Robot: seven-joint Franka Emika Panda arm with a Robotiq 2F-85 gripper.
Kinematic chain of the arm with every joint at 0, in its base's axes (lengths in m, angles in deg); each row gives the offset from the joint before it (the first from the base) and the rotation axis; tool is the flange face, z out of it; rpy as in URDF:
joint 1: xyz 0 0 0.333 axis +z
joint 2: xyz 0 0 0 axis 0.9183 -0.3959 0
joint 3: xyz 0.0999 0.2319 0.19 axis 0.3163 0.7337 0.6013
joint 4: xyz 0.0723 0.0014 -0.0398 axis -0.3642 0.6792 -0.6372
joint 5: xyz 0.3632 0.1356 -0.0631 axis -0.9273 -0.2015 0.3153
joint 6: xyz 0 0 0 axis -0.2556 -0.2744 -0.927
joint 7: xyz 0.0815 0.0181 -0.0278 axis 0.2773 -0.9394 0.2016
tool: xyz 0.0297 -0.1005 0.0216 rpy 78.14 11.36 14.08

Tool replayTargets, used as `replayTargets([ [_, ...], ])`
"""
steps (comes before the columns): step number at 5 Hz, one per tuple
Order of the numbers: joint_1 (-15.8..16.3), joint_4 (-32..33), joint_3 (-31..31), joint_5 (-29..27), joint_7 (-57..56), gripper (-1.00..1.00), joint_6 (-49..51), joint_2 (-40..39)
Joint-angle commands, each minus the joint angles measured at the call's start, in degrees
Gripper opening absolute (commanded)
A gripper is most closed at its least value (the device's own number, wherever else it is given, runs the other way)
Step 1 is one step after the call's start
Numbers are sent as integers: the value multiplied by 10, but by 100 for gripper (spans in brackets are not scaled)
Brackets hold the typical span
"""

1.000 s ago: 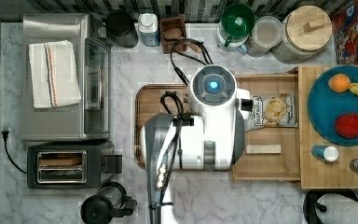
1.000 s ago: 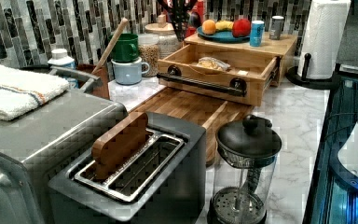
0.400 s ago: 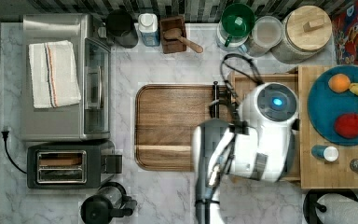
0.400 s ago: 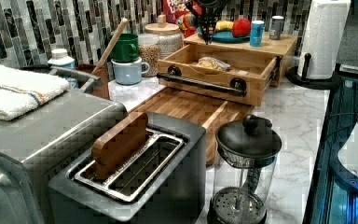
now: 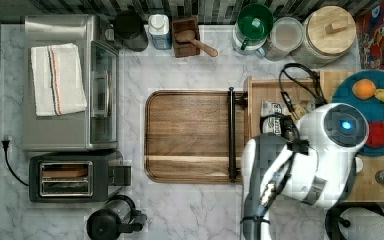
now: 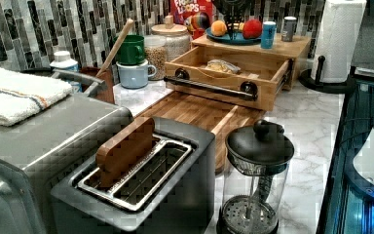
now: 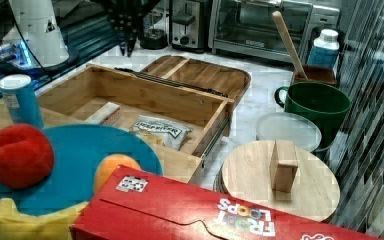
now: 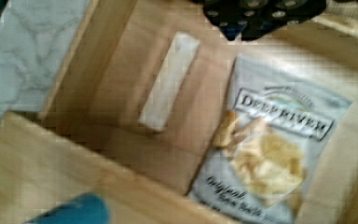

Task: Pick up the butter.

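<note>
We find the butter (image 8: 169, 80) lying flat on the floor of the open wooden drawer (image 7: 145, 95), its long side running beside the Deep River chip bag (image 8: 274, 140), near it but not touching; in the right view the butter (image 7: 104, 113) sits on the right view's left of the bag (image 7: 161, 131), clear of the drawer wall below the blue can (image 7: 21, 100). The gripper (image 7: 126, 47) hangs well above the drawer's front edge in the right view, dark fingers pointing down; we cannot tell whether they are spread or pressed together. The arm's white body (image 5: 305, 165) covers much of the drawer in the top view. We judge the stick light and fairly stiff in its plain wrapper, though likely soft enough to dent under a hard squeeze, and the wrapper may be slick. Best hold, we think: across the narrow width at mid-length, fingers straddling the long sides, so it lifts level. The gap toward the chip bag looks adequate for one finger; the drawer wall on the other side is the looser constraint. Moderate closing force should do.
</note>
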Motion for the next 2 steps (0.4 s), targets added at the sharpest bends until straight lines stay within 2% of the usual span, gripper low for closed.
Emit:
replayTargets([
  [1, -21, -7, -17, -16, 84, 100, -41, 2],
  [2, -27, 20, -15, -9, 112, 100, -69, 3],
])
